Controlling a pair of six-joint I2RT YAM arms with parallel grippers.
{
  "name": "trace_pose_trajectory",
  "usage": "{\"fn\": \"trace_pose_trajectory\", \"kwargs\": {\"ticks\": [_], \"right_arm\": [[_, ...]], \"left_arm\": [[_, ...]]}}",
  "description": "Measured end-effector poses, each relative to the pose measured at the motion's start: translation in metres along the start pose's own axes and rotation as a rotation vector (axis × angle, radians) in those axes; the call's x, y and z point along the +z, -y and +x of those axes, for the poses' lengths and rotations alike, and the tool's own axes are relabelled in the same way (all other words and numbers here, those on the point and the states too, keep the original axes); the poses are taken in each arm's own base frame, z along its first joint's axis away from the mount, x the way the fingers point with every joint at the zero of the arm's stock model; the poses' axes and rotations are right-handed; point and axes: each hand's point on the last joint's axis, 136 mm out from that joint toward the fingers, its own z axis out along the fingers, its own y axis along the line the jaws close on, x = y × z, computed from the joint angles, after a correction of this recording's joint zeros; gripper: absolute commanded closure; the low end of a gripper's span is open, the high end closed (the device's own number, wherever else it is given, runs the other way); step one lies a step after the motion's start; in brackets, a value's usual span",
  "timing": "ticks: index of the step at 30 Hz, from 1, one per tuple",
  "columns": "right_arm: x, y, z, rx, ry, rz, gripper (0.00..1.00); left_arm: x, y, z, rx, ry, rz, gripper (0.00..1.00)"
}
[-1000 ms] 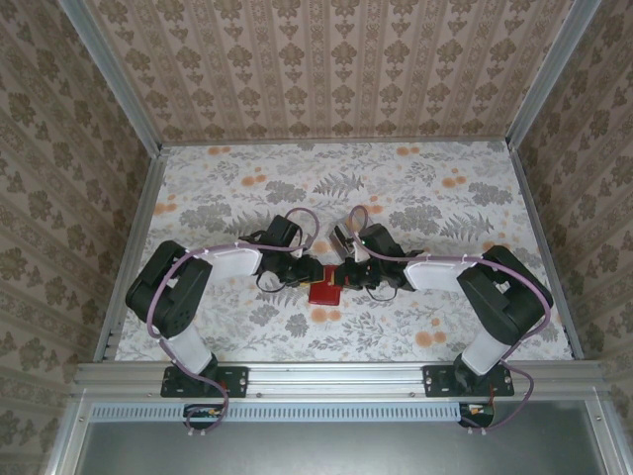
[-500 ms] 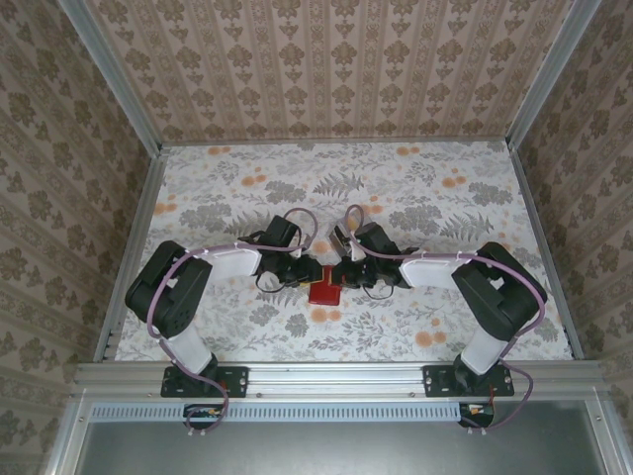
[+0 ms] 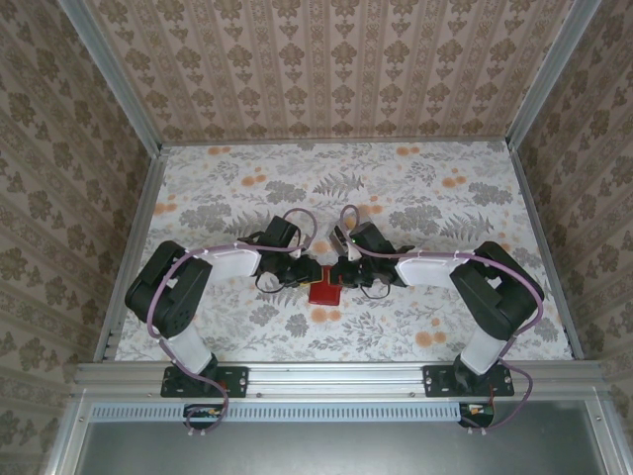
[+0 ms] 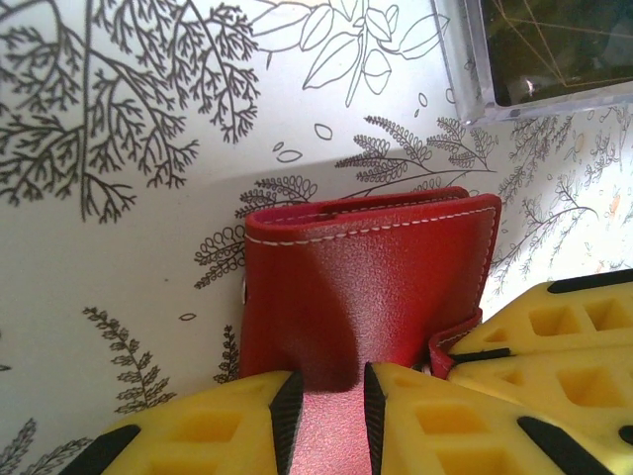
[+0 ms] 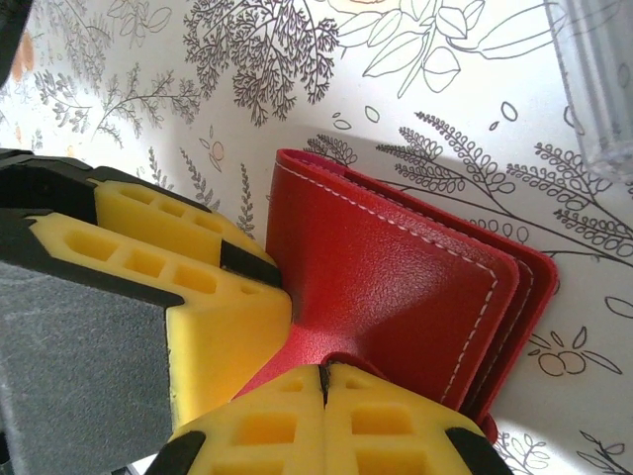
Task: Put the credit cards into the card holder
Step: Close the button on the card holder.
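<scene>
Pinched a fold of the one red card holder [image 4: 366, 287] between the two yellow foam pads of the left gripper [image 4: 326, 396]. Clamped its neighbouring edge in the right gripper [image 5: 324, 381], pads pressed tight. Showed pebbled leather, white stitching and rounded corners, folded shut. Sat between both arms over the floral table [image 3: 396, 188], close beside one clear hard-edged plastic case [image 4: 465, 69].

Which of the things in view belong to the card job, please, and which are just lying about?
For the job: red card holder, left gripper, right gripper (both pinching it), clear plastic case with a dark card in it on the floral table.
Lying about: nothing.
</scene>
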Motion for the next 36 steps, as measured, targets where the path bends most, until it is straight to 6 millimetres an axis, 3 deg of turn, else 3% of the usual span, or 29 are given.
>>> {"fn": "trace_pose_trajectory", "kwargs": {"ticks": [30, 36], "right_arm": [[0.010, -0.003, 0.003, -0.028, 0.025, 0.029, 1.00], [0.008, -0.005, 0.003, -0.032, 0.025, 0.043, 0.82]], "left_arm": [[-0.001, 0.000, 0.000, -0.020, 0.003, 0.012, 0.71], [-0.014, -0.009, -0.004, -0.050, 0.030, -0.013, 0.70]]}}
